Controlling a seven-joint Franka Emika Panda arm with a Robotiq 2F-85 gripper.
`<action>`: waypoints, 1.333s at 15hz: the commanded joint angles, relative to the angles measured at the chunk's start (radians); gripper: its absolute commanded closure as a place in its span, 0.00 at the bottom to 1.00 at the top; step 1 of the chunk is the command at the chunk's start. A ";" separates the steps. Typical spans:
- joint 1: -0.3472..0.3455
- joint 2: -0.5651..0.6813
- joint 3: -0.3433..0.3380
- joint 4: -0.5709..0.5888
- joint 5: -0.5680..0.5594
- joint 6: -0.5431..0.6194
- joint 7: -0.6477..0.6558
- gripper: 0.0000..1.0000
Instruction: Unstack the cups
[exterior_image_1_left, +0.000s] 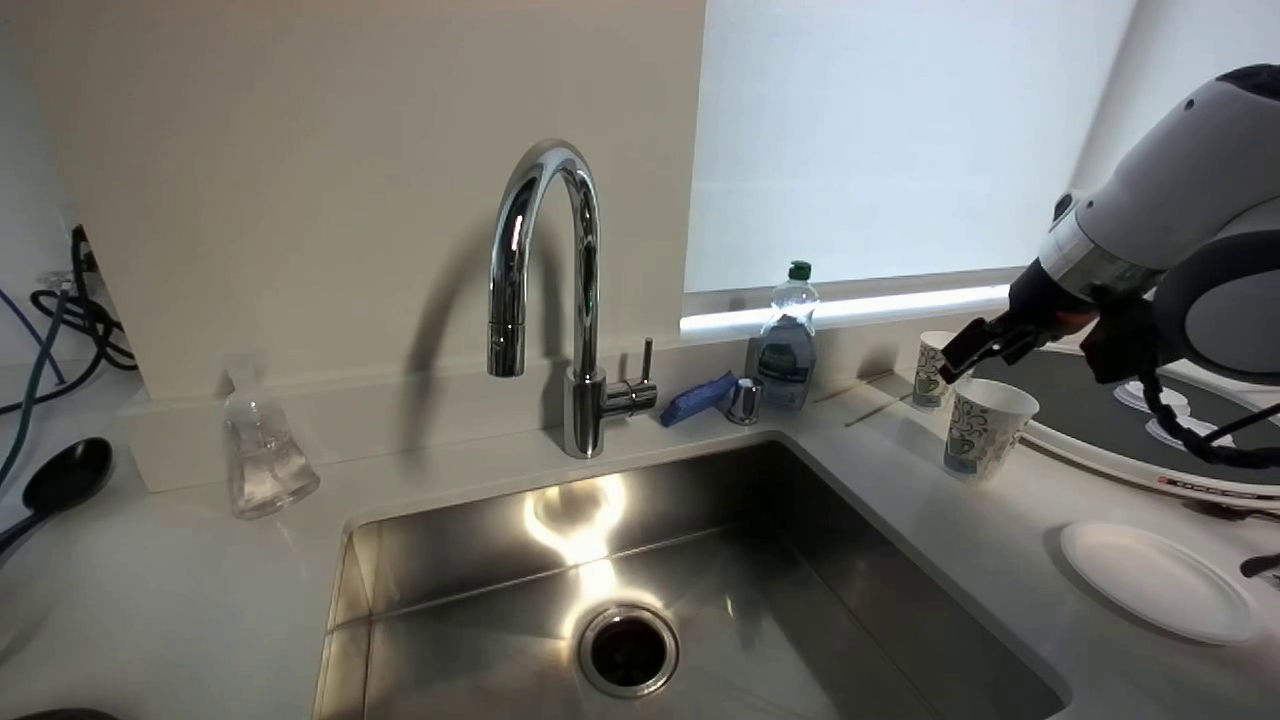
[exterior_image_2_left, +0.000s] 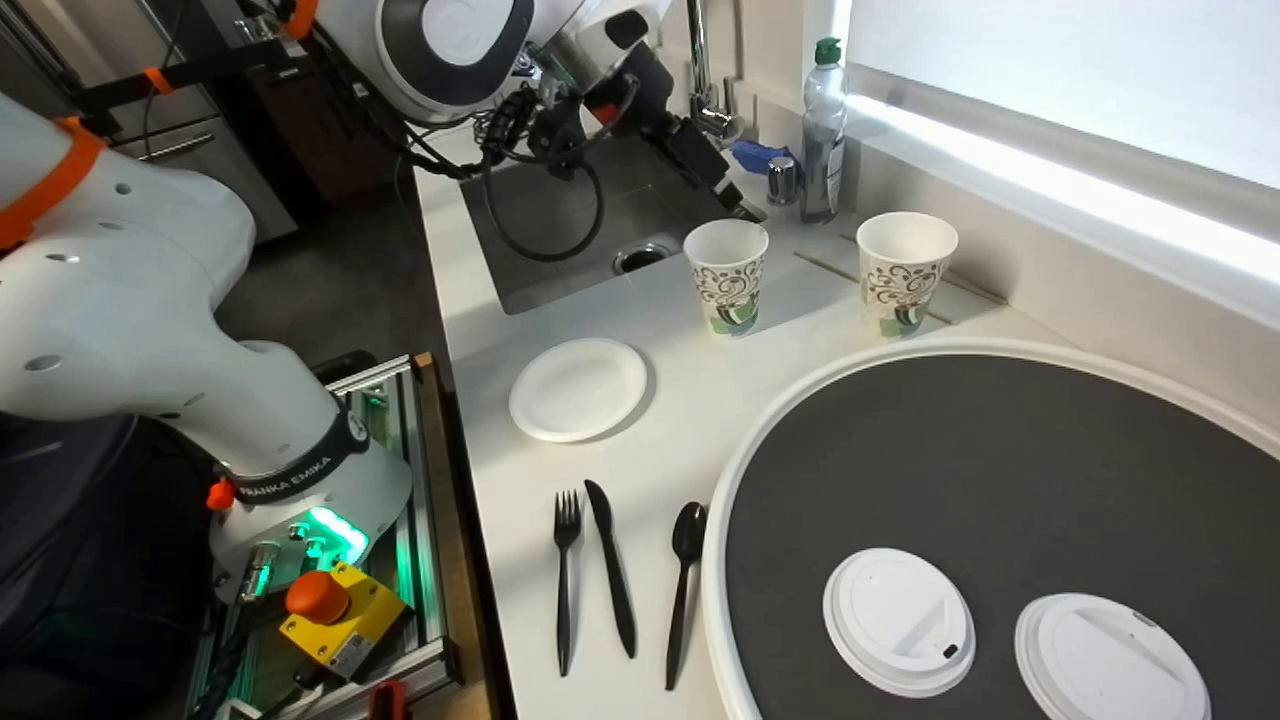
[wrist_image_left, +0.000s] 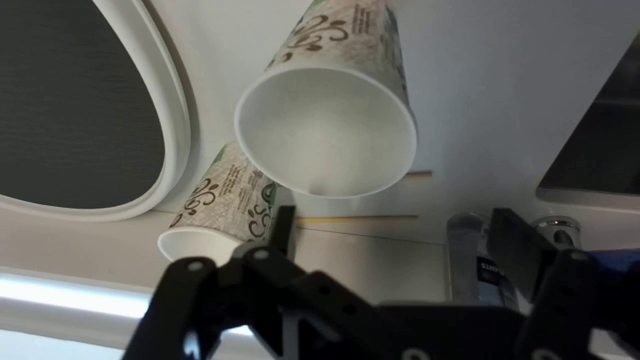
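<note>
One cup (exterior_image_2_left: 727, 285) and another cup (exterior_image_2_left: 904, 280) stand upright, apart, on the counter (exterior_image_2_left: 680, 430) | gripper (wrist_image_left: 394, 215) near them, jaws spread wide, holding nothing | unstacking looks done (from where I stand) | next: back away gently, bumping neither

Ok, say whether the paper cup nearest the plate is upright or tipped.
Upright: in both exterior views, the paper cup stands rim-up on the counter.

On the counter (exterior_image_2_left: 690, 420) one cup (exterior_image_2_left: 728, 280) and another cup (exterior_image_2_left: 905, 278) stand apart, between sink (exterior_image_1_left: 720, 580) and tray (exterior_image_2_left: 1000, 460)
</note>
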 joint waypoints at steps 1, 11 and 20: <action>0.117 -0.004 -0.084 0.024 0.139 -0.070 -0.097 0.00; 0.206 -0.020 -0.161 0.156 0.242 -0.338 -0.211 0.00; 0.201 -0.028 -0.181 0.208 0.244 -0.437 -0.211 0.00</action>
